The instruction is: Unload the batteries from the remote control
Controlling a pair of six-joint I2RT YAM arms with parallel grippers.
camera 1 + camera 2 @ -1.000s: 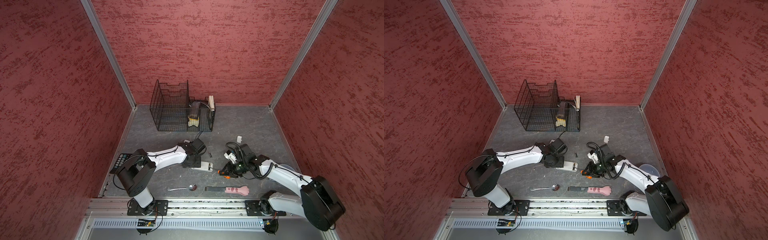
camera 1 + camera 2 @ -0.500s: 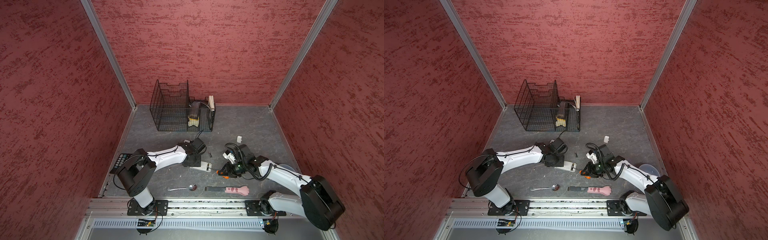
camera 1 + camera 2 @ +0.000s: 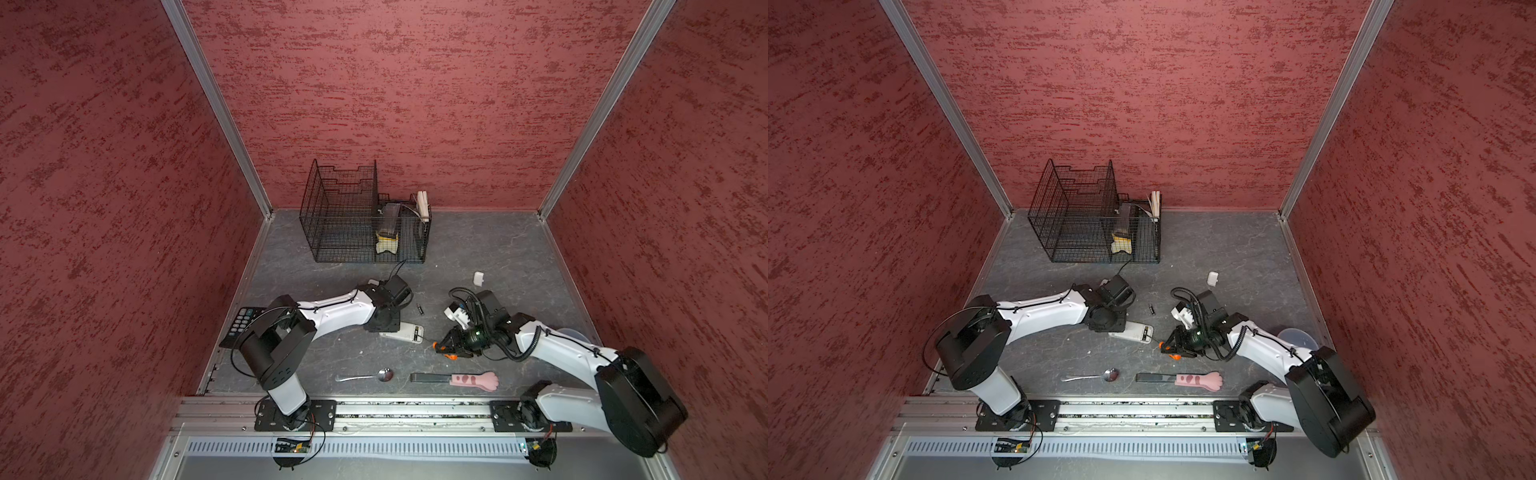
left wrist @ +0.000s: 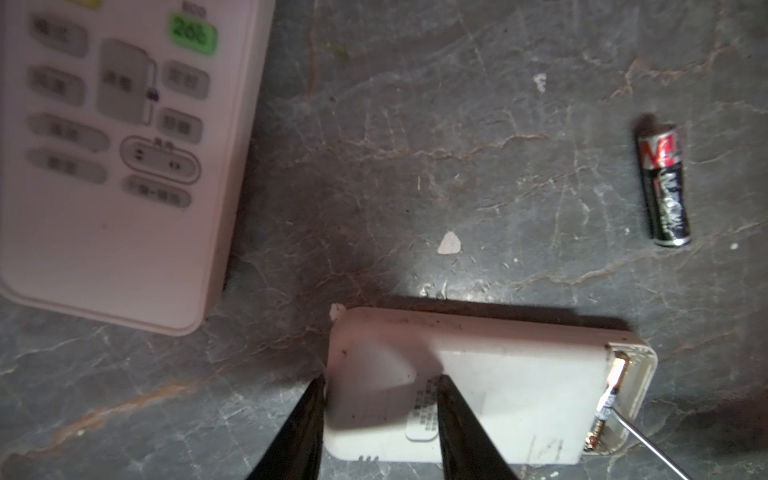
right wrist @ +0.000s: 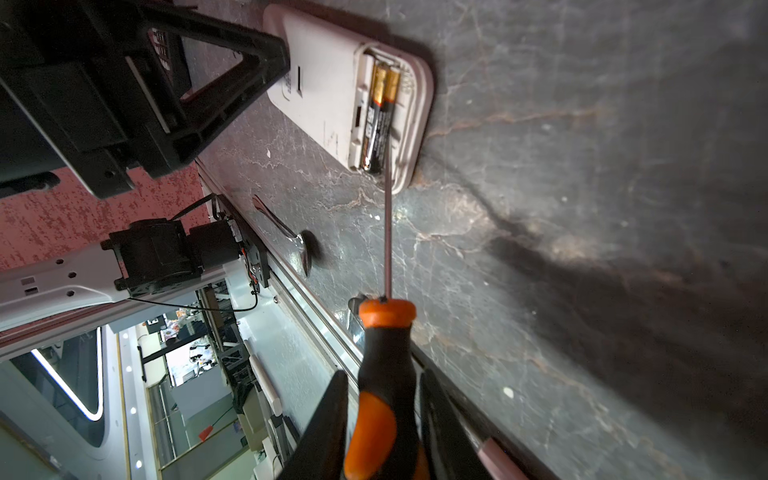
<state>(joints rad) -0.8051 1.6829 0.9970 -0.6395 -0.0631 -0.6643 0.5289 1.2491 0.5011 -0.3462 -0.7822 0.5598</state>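
Observation:
The white remote control (image 3: 409,333) (image 3: 1136,331) lies back-up on the floor with its battery bay open. Two batteries (image 5: 378,112) lie side by side in the bay, black with gold ends. A third battery (image 3: 420,308) (image 4: 665,183) lies loose on the floor beyond the remote. My left gripper (image 4: 382,378) is over the remote's other end, jaws apart, one finger beside the end and one over the back. My right gripper (image 5: 382,415) (image 3: 446,349) is shut on the orange-and-black screwdriver (image 5: 386,365), whose thin shaft reaches the end of the bay beside the batteries.
A second white remote (image 4: 116,145) lies face-up close to my left gripper. A spoon (image 3: 374,376) and a pink paw-shaped tool (image 3: 473,380) lie near the front rail. A black wire basket (image 3: 361,216) stands at the back, a small white piece (image 3: 478,278) to its right.
My left gripper's jaws have narrowed over the remote's end. My right gripper has edged slightly left with the screwdriver, toward the battery bay.

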